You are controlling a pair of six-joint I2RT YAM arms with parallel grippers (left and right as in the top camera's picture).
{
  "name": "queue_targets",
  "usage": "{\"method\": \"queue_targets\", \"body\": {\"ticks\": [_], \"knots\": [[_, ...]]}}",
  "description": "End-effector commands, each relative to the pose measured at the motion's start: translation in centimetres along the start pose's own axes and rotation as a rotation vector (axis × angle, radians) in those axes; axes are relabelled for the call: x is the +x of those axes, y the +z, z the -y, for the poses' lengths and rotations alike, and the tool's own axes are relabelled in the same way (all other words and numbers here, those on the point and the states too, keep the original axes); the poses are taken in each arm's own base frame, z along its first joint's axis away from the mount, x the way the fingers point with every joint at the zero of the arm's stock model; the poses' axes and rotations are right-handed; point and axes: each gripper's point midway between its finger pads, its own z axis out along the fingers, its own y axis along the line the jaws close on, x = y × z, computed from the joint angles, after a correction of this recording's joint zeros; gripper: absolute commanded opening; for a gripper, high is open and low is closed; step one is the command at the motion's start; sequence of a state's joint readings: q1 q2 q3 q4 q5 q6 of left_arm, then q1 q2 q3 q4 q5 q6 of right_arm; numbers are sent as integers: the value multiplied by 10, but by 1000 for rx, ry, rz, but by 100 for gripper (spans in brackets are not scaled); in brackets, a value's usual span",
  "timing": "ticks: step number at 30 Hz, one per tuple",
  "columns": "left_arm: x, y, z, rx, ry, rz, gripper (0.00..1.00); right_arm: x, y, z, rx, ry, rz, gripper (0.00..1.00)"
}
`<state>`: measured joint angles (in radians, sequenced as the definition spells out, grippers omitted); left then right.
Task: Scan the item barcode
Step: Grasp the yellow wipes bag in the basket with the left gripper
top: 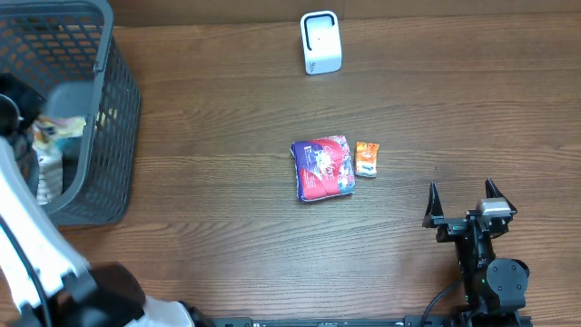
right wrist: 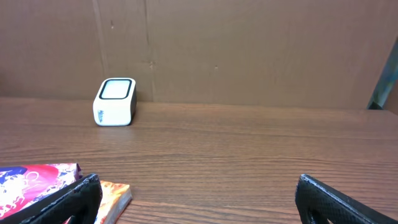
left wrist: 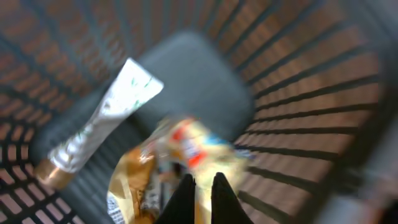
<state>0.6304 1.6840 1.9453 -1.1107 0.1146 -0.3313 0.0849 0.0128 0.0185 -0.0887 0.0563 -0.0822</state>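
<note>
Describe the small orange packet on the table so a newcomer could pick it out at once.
On the wooden table, find the white scanner box at the far edge. Nearer the middle lies a purple and red pouch; the orange packet sits right beside it, on the right arm's side. It is far smaller than the pouch and orange, not purple.

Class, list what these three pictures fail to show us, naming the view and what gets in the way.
Left wrist view: print on the yellow packet and white tube is lost to motion blur; whether the shut left hand pinches the packet is unclear.
Overhead: the basket contents are mostly hidden by its wall and the left arm.
Overhead: any barcode on the purple pouch or orange sachet is too small.
</note>
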Motion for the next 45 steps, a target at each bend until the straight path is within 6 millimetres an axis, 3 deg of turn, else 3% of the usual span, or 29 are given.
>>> {"method": "queue_targets", "body": {"ticks": [1,5,8,9,11,12,14,15,21,25,28,31,37,45], "knots": [[-15,-60,30,149,27,121,4,1,0,1,6,7,8,100],[-22,-92,33,162,39,209,4,1,0,1,6,7,8,100],[-23,-94,21,96,30,226,5,1,0,1,6,7,8,100],[-22,-91,18,76,26,219,10,1,0,1,6,7,8,100],[-18,-82,9,29,18,193,31,1,0,1,6,7,8,100],[-16,-76,3,0,14,176,46,1,0,1,6,7,8,100],[-12,-59,-8,-60,6,135,88,1,0,1,6,7,8,100],[-11,-52,-12,-82,4,118,95,1,0,1,6,7,8,100],[8,13,-34,-178,-5,-45,100,1,0,1,6,7,8,100],[31,57,-47,-224,0,-184,100,1,0,1,6,7,8,100],[54,84,-69,-324,6,-297,100,1,0,1,6,7,8,100],[74,105,-89,-409,17,-392,100,1,0,1,6,7,8,100],[120,147,-107,-455,19,-593,100,1,0,1,6,7,8,100],[159,176,-123,-495,31,-747,100,1,0,1,6,7,8,100]]}}
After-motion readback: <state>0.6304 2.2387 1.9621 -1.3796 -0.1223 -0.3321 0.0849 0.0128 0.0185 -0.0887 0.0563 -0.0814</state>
